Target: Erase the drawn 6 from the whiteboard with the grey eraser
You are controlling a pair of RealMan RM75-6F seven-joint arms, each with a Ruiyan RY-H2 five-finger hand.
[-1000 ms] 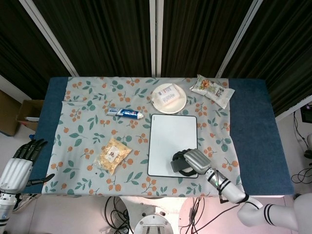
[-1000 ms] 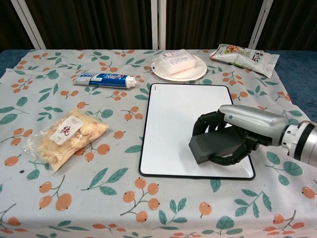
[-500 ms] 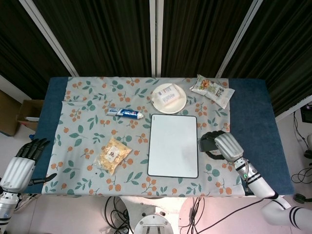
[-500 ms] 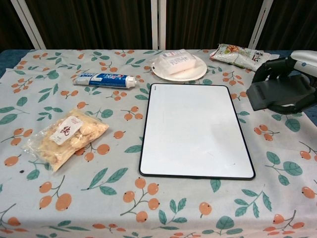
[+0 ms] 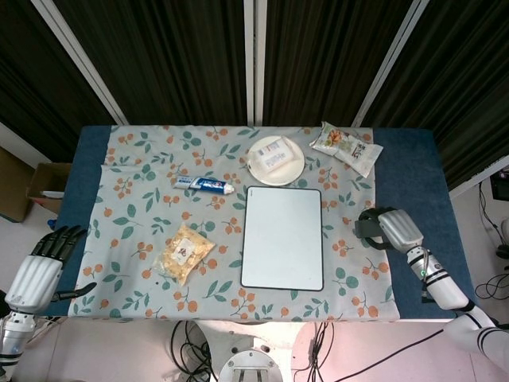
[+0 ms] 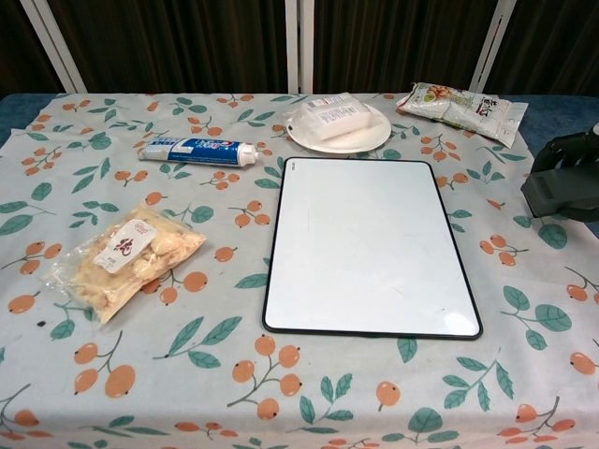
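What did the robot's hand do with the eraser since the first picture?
The right hand carried the grey eraser off the whiteboard toward the table's right side, still gripping it. The board is blank throughout. The left hand, toothpaste, plate and snack bags stayed put.

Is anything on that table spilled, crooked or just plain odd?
Nothing looks spilled or damaged. The whiteboard lies flat and its surface shows no marks. The toothpaste tube, both snack bags and the plate sit tidily on the cloth. The right hand holds the grey eraser off to the board's right.
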